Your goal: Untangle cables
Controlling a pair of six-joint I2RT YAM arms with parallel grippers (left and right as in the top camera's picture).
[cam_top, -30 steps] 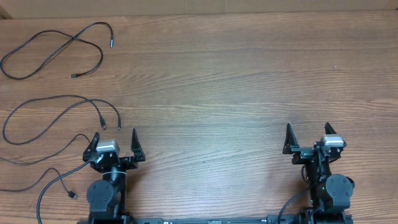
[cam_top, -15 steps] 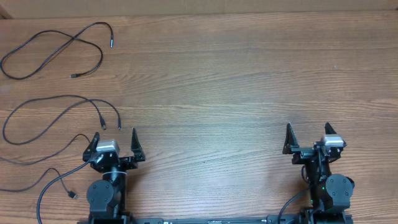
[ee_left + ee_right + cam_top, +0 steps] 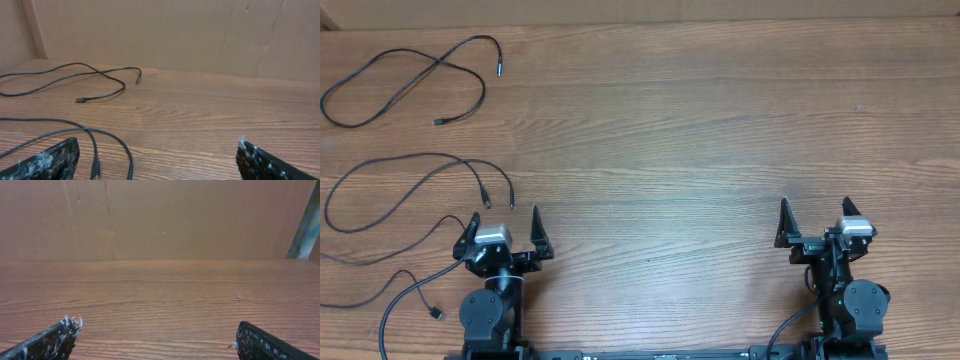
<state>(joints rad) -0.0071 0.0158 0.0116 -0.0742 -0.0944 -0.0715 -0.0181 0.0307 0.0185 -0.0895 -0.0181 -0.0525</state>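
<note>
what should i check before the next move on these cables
1. left end effector open and empty: ok
2. right end effector open and empty: ok
3. far cable apart from the others: ok
4. middle cable lying without crossings: not ok, it crosses itself
5. near strands separate from the middle cable: cannot tell, they run off the left edge of the overhead view
</note>
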